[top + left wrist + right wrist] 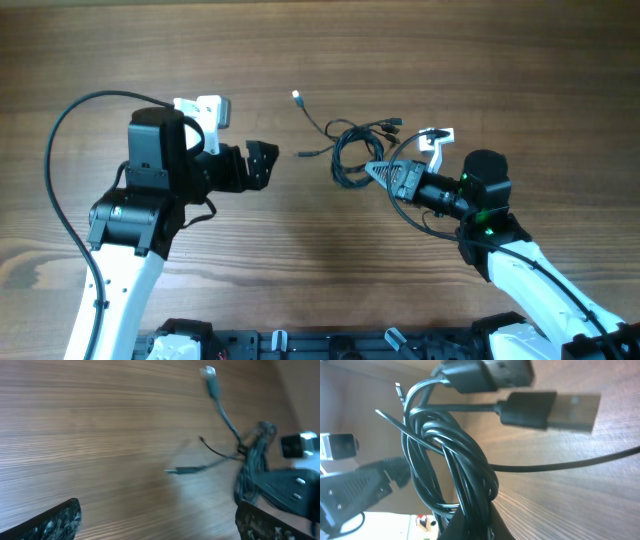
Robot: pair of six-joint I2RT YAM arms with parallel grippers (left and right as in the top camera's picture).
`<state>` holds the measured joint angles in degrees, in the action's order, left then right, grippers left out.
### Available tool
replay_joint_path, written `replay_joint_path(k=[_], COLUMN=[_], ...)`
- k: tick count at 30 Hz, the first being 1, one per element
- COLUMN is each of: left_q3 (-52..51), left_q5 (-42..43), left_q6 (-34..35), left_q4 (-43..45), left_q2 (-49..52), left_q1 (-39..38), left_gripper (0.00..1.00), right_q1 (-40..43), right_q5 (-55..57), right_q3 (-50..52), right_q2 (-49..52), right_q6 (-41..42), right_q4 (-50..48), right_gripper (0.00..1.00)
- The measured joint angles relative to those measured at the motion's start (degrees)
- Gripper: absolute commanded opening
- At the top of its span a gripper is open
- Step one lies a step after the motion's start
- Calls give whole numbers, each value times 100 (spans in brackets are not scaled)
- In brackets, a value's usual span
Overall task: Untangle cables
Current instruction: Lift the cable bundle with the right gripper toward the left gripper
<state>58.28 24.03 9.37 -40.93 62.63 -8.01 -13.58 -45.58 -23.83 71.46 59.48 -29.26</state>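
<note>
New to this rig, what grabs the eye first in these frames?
The knotted bundle of black cables stands out first. It sits right of centre in the overhead view, pinched at its lower edge by the right tool. In the right wrist view the same knot fills the frame, with two USB plugs sticking out at the top. The left tool stands open to the bundle's left, not touching it.

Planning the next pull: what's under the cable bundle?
Wooden table shows through the cable bundle loops; the right gripper pinches its edge. Anything beneath the strands is covered.
</note>
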Motion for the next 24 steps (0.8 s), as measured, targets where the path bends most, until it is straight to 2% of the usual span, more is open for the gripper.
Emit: replay_joint_path(k=[4,9,17,24], left_q3=[0,0,2,2], left_q5=[791,1189,1331,1287], left_q6=[39,535,1036,1075], left_q4=[0,101,1272,1307], left_q2=[0,7,275,350], left_q1=[-20,-271,-1233,-1353], left_gripper=[100,100,100,100], right_q1=[0,0,0,0], right_q5=[221,278,-4,-166], right_q3=[2,0,0,0], right_q2=[2,2,2,2], right_q6=[267,721,1298,1779], right_q4=[-358,-1261,-2323,-2879], right_gripper=[4,4,4,4])
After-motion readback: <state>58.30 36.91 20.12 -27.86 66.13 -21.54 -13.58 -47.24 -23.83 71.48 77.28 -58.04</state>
